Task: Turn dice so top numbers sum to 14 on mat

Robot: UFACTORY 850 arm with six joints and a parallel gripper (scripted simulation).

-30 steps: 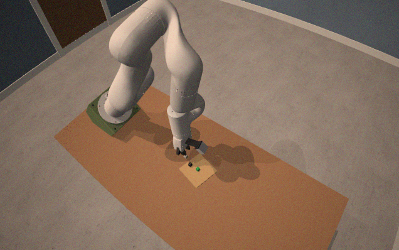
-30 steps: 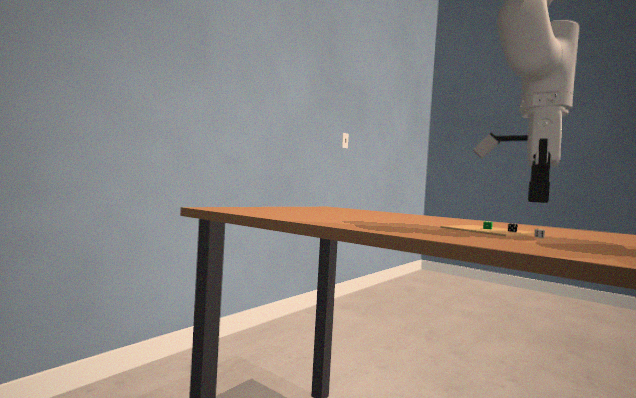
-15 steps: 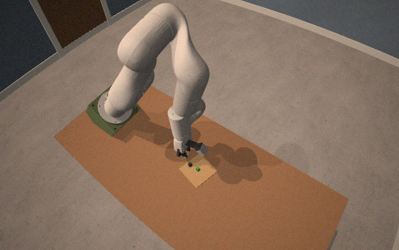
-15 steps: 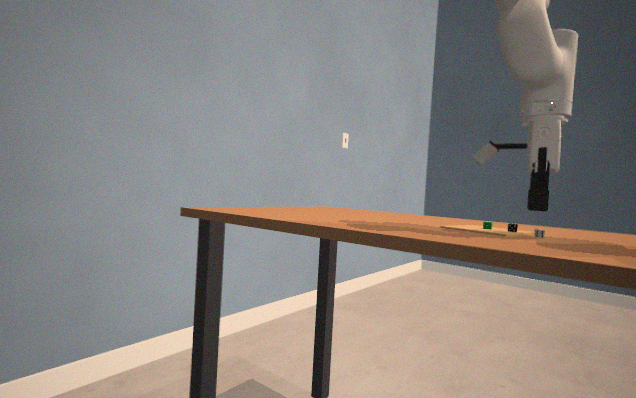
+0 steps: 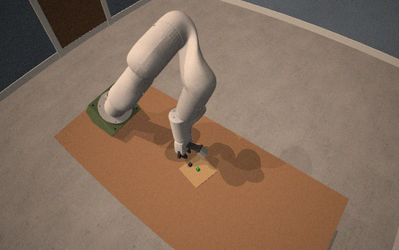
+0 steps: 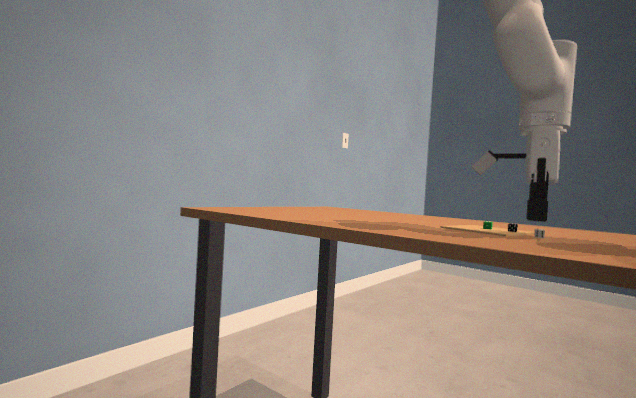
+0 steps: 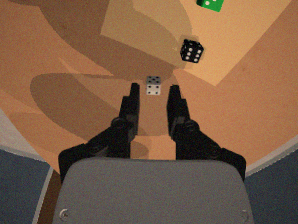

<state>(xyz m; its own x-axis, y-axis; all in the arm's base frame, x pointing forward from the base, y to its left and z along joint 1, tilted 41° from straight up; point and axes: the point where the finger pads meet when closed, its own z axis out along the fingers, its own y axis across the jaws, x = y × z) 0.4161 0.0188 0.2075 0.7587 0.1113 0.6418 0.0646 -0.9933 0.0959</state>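
Gripper (image 5: 182, 156) (image 6: 537, 220) (image 7: 154, 95) above tbl. (image 5: 251, 201) (image 6: 300, 215) (image 7: 55, 100), fingers part-open, nothing held. White die (image 6: 539, 233) (image 7: 153, 86) off mat (image 5: 201, 179) (image 6: 470, 230) (image 7: 240, 45), below fingers; black die (image 5: 190, 164) (image 6: 512, 227) (image 7: 192, 51), green die (image 5: 197, 169) (image 6: 487, 225) (image 7: 211, 4) on it. Step: likely white-die pickup; next: straight descent, centred grip.

Vs 1 sec ago, my claw (image 5: 182, 155) (image 6: 537, 220) (image 7: 154, 95) is lower: in the ext. view my fingertips have dropped closer to the tabletop (image 5: 251, 207) (image 6: 320, 220) (image 7: 255, 120), w/ a smaller gap above the white die (image 6: 539, 233) (image 7: 153, 85). My wrist cam (image 5: 201, 151) (image 6: 484, 163) came down w/ them. In the top view my elbow (image 5: 175, 23) has swung fwd, away from my base (image 5: 112, 131), approx. 2 small shifts in the same direction over 2 intervals. My arm's shadow (image 5: 249, 161) has slid a bit farther from the base too.
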